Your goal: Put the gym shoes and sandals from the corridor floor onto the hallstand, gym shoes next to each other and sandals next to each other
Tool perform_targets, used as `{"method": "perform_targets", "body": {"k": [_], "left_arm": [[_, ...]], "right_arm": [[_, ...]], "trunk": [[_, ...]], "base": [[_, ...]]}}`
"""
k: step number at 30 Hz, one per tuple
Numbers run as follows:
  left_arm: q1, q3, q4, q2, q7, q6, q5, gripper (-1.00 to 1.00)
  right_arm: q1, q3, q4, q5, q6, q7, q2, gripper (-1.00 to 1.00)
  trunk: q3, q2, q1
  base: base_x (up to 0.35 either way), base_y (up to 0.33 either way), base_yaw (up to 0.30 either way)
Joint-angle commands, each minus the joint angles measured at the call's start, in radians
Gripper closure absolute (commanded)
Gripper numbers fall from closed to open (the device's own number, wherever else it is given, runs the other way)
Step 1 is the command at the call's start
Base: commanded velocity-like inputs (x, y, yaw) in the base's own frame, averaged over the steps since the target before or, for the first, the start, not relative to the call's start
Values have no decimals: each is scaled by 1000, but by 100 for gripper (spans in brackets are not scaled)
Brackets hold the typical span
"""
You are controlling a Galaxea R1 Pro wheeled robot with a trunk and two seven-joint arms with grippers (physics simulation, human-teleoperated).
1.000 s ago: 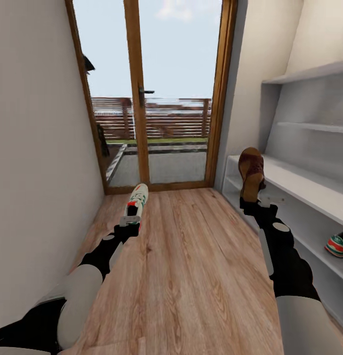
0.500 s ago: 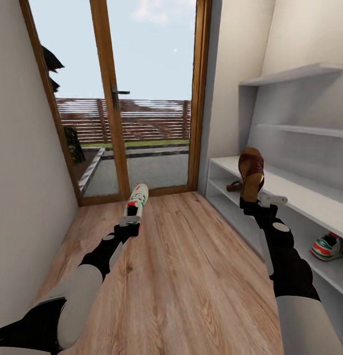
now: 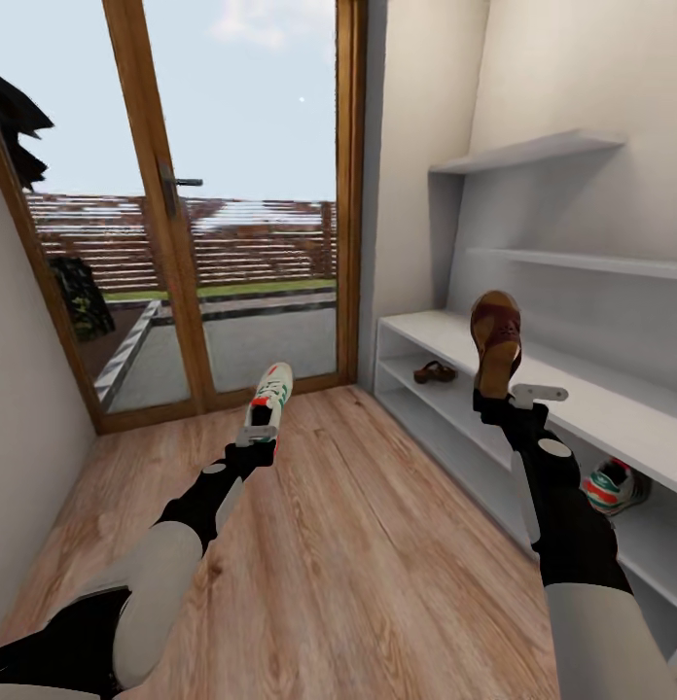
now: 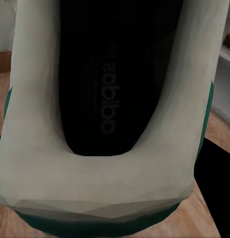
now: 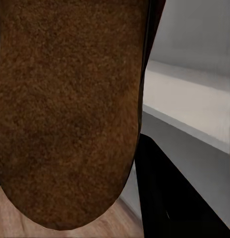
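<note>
Head view alone: second sandal point(image 3: 434, 371) inside hallstand point(image 3: 572, 403).

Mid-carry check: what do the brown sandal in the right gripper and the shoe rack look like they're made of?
The dark brown sandal looks like leather with a suede-like footbed: the right wrist view shows a matte, grainy brown surface. The pale grey-white shoe rack looks like painted wood or laminate: smooth, flat, matte boards; which one isn't clear.

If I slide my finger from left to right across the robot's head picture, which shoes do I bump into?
White gym shoe with green stripes held in the left gripper → small brown sandal lying on the rack's lower shelf → big brown sandal held in the right gripper → second white gym shoe on the lower shelf.
</note>
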Motion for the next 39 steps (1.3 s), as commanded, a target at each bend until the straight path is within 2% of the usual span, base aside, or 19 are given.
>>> {"method": "perform_targets", "body": {"k": [1, 18, 26, 34, 39], "left_arm": [[0, 9, -2, -1, -8, 3, -10, 100], [0, 9, -2, -1, -8, 3, -10, 100], [0, 9, -2, -1, -8, 3, -10, 100], [0, 9, -2, -1, -8, 3, -10, 100], [0, 9, -2, -1, -8, 3, -10, 100]], "right_arm": [[-1, 1, -1, 6, 7, -1, 0, 100], [-1, 1, -1, 6, 7, -1, 0, 100], [-1, 1, -1, 6, 7, -1, 0, 100], [-1, 1, -1, 6, 7, -1, 0, 100], [-1, 1, -1, 6, 7, -1, 0, 100]], "trunk": [[0, 0, 0], [11, 0, 0], [16, 0, 0], [17, 0, 0], [17, 0, 0]], "base": [[25, 0, -242], [26, 17, -242], [196, 227, -242], [182, 278, -36], [115, 283, -217]]}}
